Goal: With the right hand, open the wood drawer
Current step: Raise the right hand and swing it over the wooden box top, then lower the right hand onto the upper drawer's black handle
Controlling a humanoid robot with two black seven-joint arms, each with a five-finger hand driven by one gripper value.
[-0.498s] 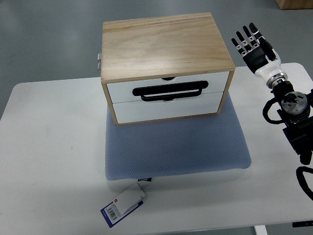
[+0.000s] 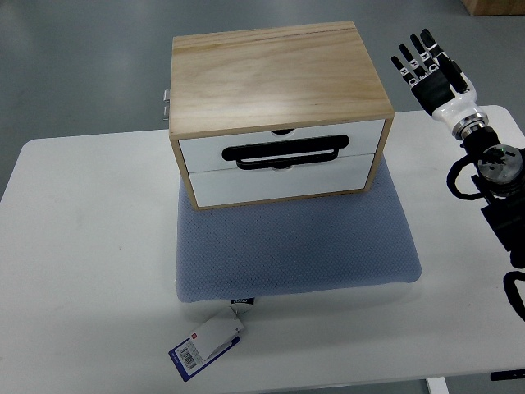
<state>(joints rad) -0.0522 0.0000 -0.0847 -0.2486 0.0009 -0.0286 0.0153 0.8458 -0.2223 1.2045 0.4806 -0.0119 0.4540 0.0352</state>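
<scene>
Top view: right hand drifted a bit up since half a second ago, fingers spread, holding nothing, well clear of the shut wood drawer.

One wooden box with two white drawers (upper, lower) and one black handle sits on one blue cushion, which carries one barcoded tag. One white table holds it all. One robot hand shows five fingers.
</scene>
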